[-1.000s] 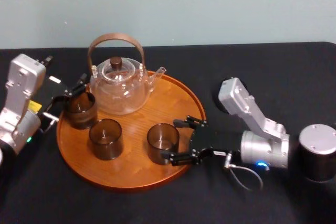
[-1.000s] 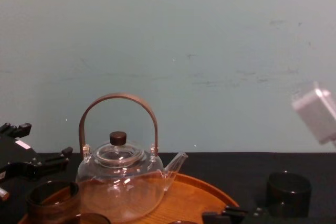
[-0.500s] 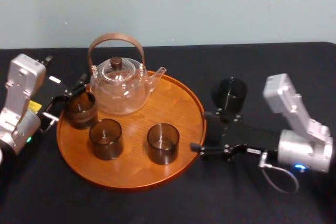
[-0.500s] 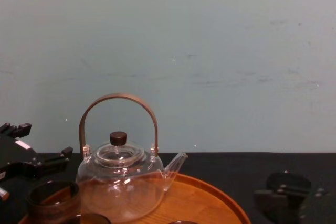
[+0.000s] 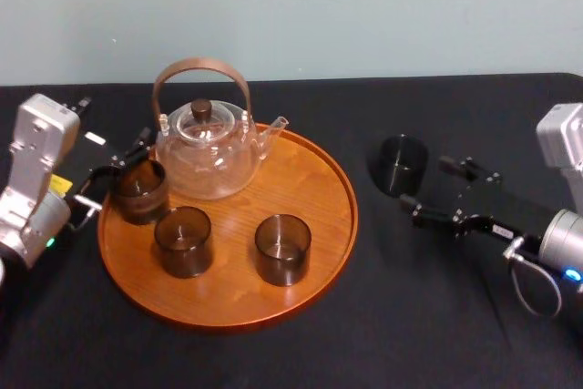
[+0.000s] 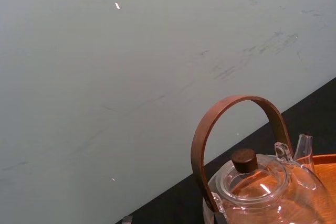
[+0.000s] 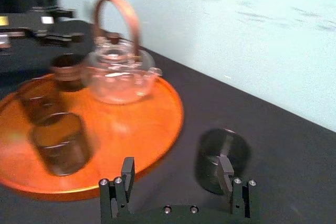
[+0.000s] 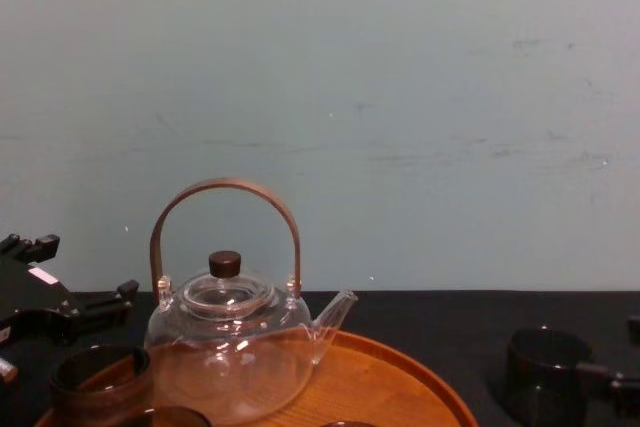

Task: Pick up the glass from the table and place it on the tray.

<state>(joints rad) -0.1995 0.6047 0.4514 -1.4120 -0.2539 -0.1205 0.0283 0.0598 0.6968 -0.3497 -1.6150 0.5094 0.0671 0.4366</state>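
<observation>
Right of tray [image 5: 305, 175], on black table [image 5: 410, 316] — glass [image 5: 401, 164] stood upright, apart from rim. Right gripper [image 5: 439, 190] sat just beside it, jaws spread wide and empty, held low — likely lining up side grasp. Left gripper [image 5: 117, 163] idle at tray's left edge.

So the tray [image 5: 305, 170] sits on the table [image 5: 410, 325], left of centre. The teapot [image 5: 205, 148] is on its back part, spout pointing right. Three glasses are on the tray in front of it: left glass [image 5: 139, 190] by the left rim, middle glass [image 5: 183, 240] nearer the front, right glass [image 5: 282, 249] beside that. A fourth glass [image 5: 402, 164] stands on the table, just right of the tray, not touching it. The right tool [image 5: 424, 183] is just right of that one, a bit nearer the front. The left tool [image 5: 114, 175] is at the tray's left edge, next to the left glass.
</observation>
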